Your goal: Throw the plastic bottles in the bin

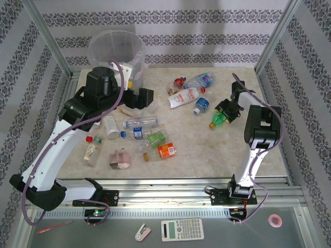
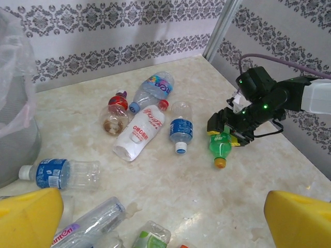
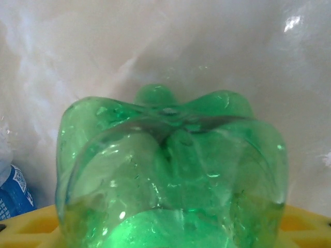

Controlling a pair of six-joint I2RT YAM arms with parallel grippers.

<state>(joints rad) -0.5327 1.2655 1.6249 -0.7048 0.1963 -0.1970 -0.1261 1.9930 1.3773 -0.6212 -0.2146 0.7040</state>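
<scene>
on the table (image 1: 207, 150), right jaws close around a green bottle (image 2: 220, 146); left jaws spread wide.

Overhead looks down; left wrist high, right low, near; all share green bottle (image 1: 217, 121)

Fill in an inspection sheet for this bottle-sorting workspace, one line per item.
Surface: beige marbled table, bottles scattered across it.
Job's things: bin at far left, by the left arm; green bottle lying at right; other bottles mid-table.
Clutter: pink lumpy object near the front; calculator and tape roll on the front ledge.
Grippers: left gripper jaws wide open, empty; right gripper jaws around the green bottle's base, grip unclear.
Cables: purple cable along each arm.
Surroundings: patterned walls, metal frame.
</scene>
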